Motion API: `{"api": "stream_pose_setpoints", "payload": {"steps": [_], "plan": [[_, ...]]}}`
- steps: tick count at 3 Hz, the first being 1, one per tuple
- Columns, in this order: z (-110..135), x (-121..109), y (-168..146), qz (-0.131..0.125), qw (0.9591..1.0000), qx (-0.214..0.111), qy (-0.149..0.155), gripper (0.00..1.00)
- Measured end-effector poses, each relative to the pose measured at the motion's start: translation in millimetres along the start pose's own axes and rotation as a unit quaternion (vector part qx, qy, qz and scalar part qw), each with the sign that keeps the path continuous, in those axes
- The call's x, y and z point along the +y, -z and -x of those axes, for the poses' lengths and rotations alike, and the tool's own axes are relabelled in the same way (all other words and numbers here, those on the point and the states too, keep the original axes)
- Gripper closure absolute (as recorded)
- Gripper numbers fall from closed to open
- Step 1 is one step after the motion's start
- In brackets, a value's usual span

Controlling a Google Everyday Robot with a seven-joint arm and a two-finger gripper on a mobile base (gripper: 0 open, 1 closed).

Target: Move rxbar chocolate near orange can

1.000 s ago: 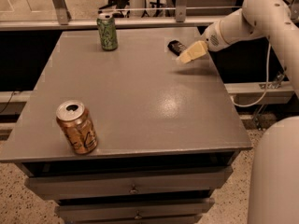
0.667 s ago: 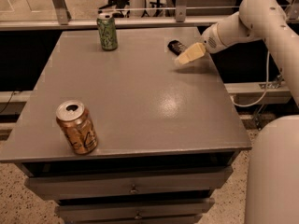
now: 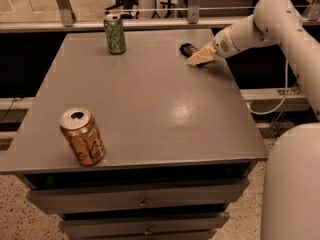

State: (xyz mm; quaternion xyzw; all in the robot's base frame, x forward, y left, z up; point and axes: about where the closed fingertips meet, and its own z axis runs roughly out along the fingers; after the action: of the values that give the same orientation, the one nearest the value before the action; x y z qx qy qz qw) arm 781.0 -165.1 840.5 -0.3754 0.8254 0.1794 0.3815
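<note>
Hovering low over the far right part of the table [image 3: 150, 104], the claw [image 3: 196, 59] points down and leftward at the end of the white arm [image 3: 250, 26]. Open or closed: cannot tell from this angle.

- rxbar chocolate [image 3: 187, 48]: lies flat on the tabletop just beyond the claw's tip, on its far-left side. Touching or only just beside it, cannot tell. No sign that it is lifted.
- orange can [image 3: 82, 144]: upright, well apart from the claw, away across the table toward the near left corner. Nearly the whole diagonal of the top lies between it and the bar.
- green can [image 3: 115, 34]: upright, off to the claw's left along the far edge; not part of the job.
- drawers [image 3: 142, 201] under the tabletop, below and nearer than the claw.

Progress, as judged: early. The approach to the bar looks about done; a grasp is not confirmed. Left to do: secure the bar, carry it from the claw's present spot diagonally across toward the near left, and set it down close beside the orange can without knocking the can over.
</note>
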Motion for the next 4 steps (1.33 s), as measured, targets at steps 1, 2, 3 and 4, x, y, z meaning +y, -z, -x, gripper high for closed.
{"api": "stream_pose_setpoints", "payload": {"steps": [1, 2, 3, 4], "plan": [[0.6, 2.8, -2.1, 0.003, 1.0000, -0.001, 0.000, 0.70], [10.6, 19.1, -0.1, 0.023, 0.9995, -0.005, 0.019, 0.93], [31.5, 48.9, 10.1, 0.067, 0.9964, -0.021, 0.047, 1.00], [44.2, 77.0, 24.8, 0.110, 0.9910, -0.033, 0.069, 1.00]]}}
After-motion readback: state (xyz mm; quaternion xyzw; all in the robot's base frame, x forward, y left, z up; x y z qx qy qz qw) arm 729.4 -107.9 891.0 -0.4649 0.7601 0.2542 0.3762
